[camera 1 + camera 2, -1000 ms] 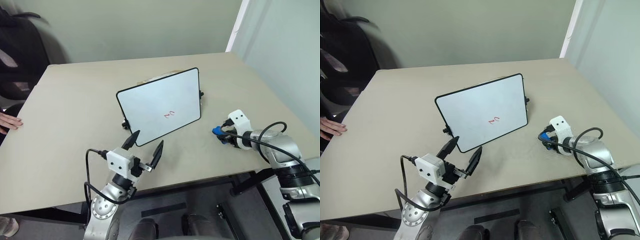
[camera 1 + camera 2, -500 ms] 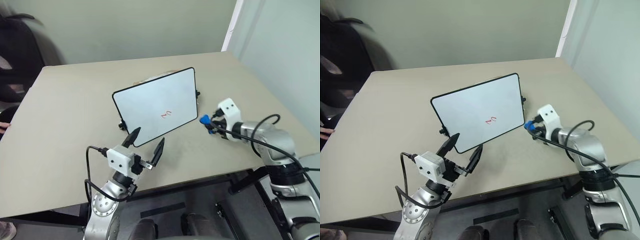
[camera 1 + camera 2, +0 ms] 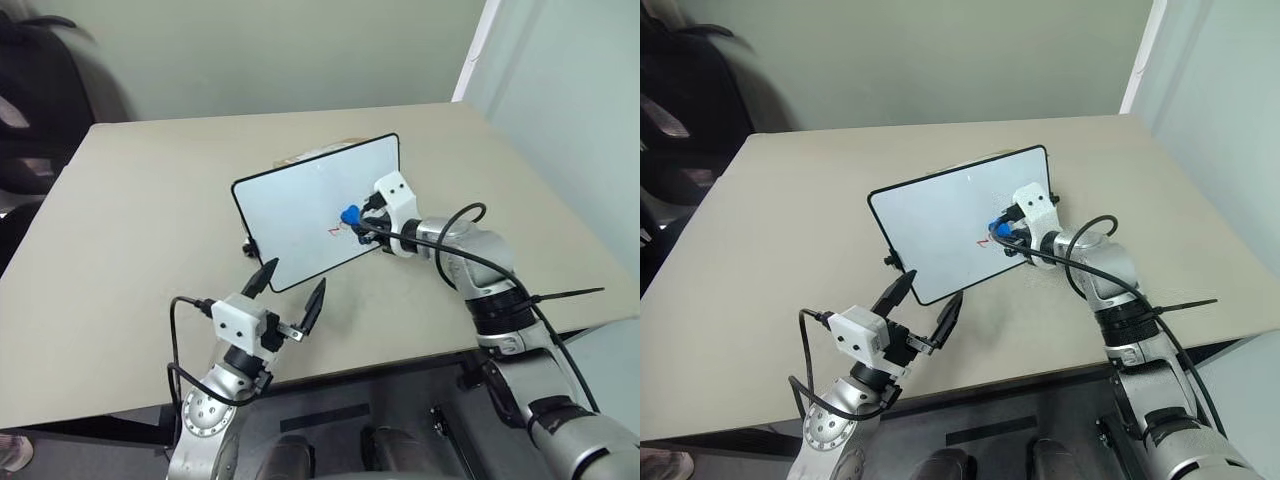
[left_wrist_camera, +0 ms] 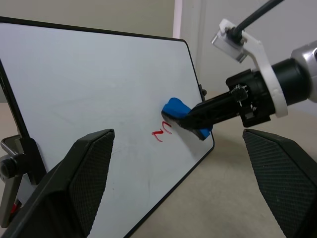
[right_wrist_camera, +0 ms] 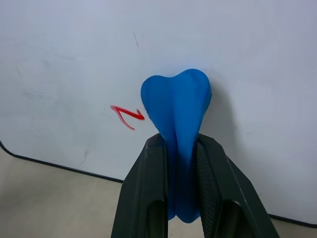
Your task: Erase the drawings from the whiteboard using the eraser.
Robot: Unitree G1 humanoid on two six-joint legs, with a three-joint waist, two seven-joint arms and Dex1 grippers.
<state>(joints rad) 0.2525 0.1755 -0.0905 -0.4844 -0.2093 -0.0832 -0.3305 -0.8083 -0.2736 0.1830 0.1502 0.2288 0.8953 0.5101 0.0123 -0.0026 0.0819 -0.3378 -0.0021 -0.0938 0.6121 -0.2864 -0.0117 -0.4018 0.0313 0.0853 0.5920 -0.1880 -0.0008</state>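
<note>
With the right gripper clamped tight on the eraser, I see it at the whiteboard face.
Eraser tip sits just beside the red drawings, board propped tilted on the table. Left gripper hovers near the board's lower edge, jaws spread wide, holding nothing.

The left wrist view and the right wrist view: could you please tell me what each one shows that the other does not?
Left wrist view alone: the left pincer, open, the right arm's white housing, and the board's far edge with wall behind. Right wrist view alone: the right pincer's fingers seen from behind, squeezing the eraser. Both: the whiteboard, the red drawing, the eraser at the board beside that drawing, and the table.
</note>
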